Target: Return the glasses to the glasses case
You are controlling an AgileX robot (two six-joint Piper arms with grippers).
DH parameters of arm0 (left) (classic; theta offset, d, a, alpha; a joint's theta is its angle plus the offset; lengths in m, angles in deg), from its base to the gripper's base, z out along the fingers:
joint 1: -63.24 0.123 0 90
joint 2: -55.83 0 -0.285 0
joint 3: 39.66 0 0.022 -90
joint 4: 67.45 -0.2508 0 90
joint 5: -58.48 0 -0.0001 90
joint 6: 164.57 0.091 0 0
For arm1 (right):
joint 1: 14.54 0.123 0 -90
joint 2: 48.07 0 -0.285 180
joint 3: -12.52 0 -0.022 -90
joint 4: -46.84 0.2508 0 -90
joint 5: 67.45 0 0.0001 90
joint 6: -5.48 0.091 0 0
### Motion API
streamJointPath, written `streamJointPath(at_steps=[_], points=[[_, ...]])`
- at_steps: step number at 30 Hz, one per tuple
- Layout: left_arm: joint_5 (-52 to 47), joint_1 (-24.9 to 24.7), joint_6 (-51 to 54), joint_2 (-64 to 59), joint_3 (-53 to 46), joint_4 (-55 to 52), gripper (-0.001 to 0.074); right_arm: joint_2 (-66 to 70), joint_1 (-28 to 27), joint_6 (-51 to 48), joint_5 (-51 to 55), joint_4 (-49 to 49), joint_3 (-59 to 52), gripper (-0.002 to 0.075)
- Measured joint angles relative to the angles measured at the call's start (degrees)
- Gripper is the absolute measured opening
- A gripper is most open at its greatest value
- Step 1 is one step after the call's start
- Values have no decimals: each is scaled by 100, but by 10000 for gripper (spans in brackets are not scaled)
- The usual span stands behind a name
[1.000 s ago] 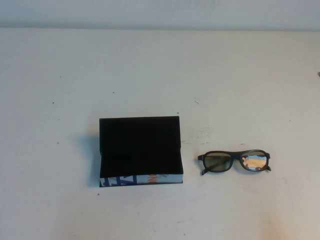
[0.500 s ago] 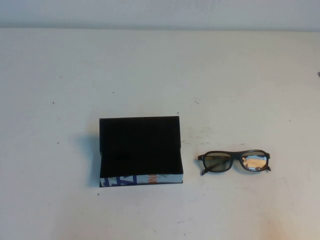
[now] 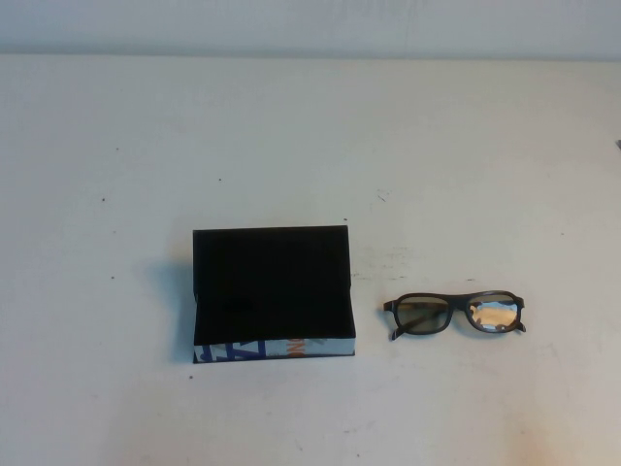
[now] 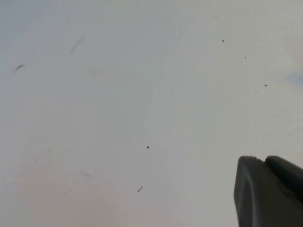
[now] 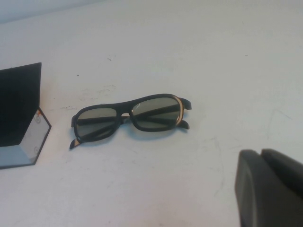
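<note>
The glasses [image 3: 454, 315] lie folded on the white table, right of the glasses case [image 3: 272, 291], a small gap between them. The case stands open, its black lid raised at the back and its printed front edge facing me. In the right wrist view the glasses [image 5: 130, 116] lie ahead of my right gripper [image 5: 261, 151], with a corner of the case [image 5: 19, 118] beside them. My right gripper is shut and empty, well short of the glasses. My left gripper [image 4: 265, 158] is shut and empty over bare table. Neither gripper shows in the high view.
The white table [image 3: 310, 136] carries small dark specks and faint scuff marks. A pale wall runs along its far edge. Nothing else stands on it.
</note>
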Motion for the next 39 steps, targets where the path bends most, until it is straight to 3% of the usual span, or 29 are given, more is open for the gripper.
streamJointPath(at_steps=[8, 19, 24, 32, 39], points=[[0, 0, 0, 0, 0, 0, -1, 0, 0, -144, -500, -137, 0, -13], [-3, 0, 0, 0, 0, 0, -1, 0, 0, -167, -1341, 2001, 0, -13], [-3, 0, 0, 0, 0, 0, -1, 0, 0, -167, -1639, 2456, 0, -13], [-3, 0, 0, 0, 0, 0, -1, 691, 0, -167, 84, 2908, 870, -13], [-3, 0, 0, 0, 0, 0, -1, 2875, 0, -463, 2497, 1852, 2722, -13]])
